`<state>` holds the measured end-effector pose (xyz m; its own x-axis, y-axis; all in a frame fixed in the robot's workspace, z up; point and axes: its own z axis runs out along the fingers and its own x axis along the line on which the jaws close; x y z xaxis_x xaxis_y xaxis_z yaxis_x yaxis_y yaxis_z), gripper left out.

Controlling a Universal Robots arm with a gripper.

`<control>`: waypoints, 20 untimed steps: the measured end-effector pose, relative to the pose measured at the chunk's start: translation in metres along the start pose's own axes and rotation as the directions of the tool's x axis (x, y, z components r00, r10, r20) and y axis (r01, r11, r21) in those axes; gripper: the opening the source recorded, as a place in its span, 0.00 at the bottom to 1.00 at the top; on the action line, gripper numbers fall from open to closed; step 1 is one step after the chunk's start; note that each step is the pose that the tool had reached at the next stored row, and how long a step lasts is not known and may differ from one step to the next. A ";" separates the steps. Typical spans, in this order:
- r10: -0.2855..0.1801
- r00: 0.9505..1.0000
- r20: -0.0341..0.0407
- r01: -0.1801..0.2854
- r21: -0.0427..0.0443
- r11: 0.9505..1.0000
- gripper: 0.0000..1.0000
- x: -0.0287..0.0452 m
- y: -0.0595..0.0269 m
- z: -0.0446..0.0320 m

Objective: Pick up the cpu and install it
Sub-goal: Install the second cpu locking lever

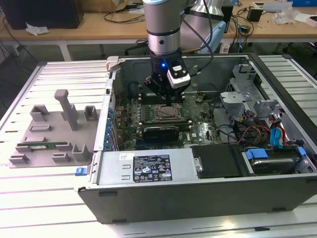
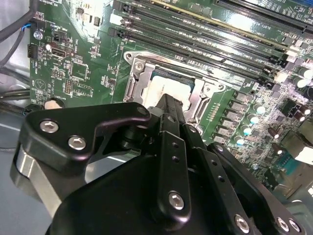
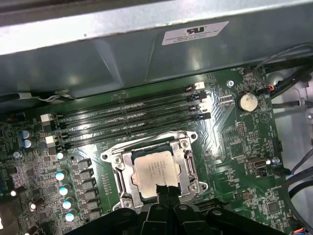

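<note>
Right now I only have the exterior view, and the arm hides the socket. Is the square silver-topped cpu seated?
Observer: In both wrist views the square silver-topped cpu lies flat inside the metal-framed socket.
Operator: And the claw?
Observer: The claw is shut, tips together over one edge of the cpu; I can't tell whether they touch it.
Operator: Memory slots?
Observer: In the first wrist view, the four long black slots beside the socket look empty.

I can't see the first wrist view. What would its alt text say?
A silver cpu lies inside the square metal-framed socket on a green motherboard, with the black gripper at the chip's near edge. Four long black memory slots run beside the socket, and a grey case wall stands beyond them.
</note>
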<state>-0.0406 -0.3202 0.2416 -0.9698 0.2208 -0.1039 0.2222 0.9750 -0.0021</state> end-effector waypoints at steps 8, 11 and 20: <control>-0.007 1.000 0.000 0.007 -0.001 1.000 0.11 0.0000 0.0000 0.0000; -0.010 1.000 0.000 0.010 -0.001 1.000 0.11 0.0000 0.0000 0.0000; -0.011 1.000 0.000 0.011 -0.001 1.000 0.11 -0.0014 -0.0062 0.0001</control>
<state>-0.0406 -0.3265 0.2416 -0.9721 0.2103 -0.1038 0.2116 0.9773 -0.0022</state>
